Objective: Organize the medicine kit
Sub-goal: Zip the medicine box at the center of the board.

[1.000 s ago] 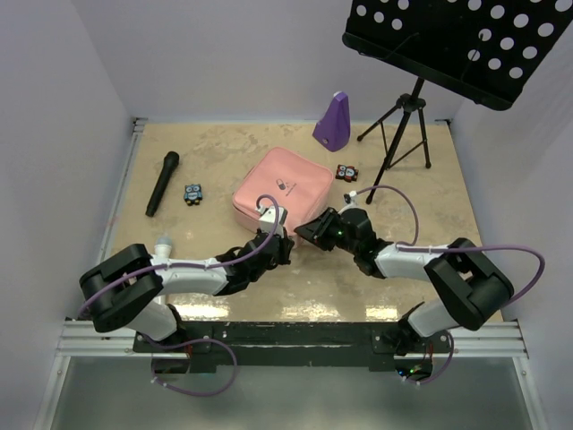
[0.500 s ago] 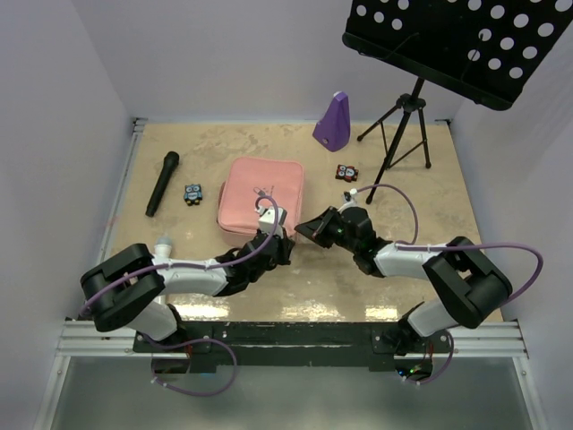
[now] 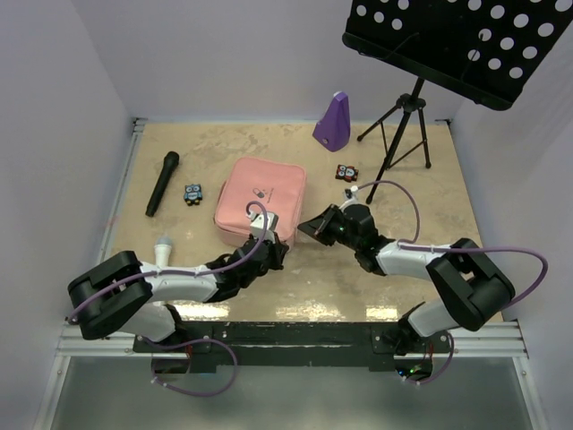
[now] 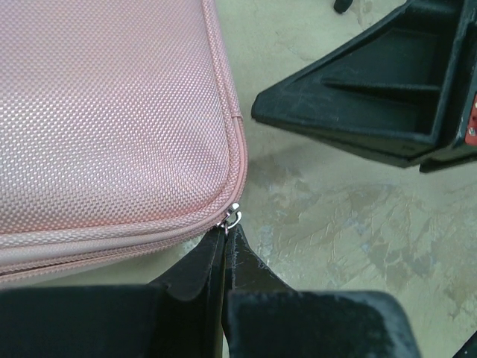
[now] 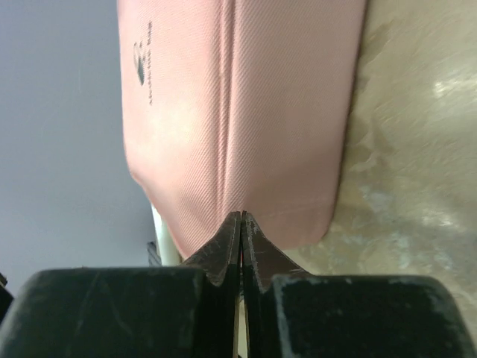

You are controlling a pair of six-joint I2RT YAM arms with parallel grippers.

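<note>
The pink medicine kit (image 3: 260,193) lies flat and zipped shut near the middle of the table (image 3: 430,206), between a black microphone (image 3: 163,183) on the left and the legs of a music stand (image 3: 394,143) on the right, with a purple metronome (image 3: 333,119) well behind it. At the case's near right corner, the left gripper (image 4: 226,237) has its fingers pressed together on the very end of the small metal zip pull (image 4: 233,215), seemingly ready to draw the zip open. The right gripper (image 5: 240,222), fingers closed tight on nothing that can be seen, points at the same corner from just beside the case's right edge, apparently not touching it. The hold looks thin: only the tip of the pull sits between the pads, so a sharp tug could let it slip free. Nothing pins the case down, so a pull along the zip may drag the whole kit across the table rather than open it. The rounded corner is where the slider is likeliest to bind, and with both grippers crowded at one corner, a careless sweep could knock one against the other
</note>
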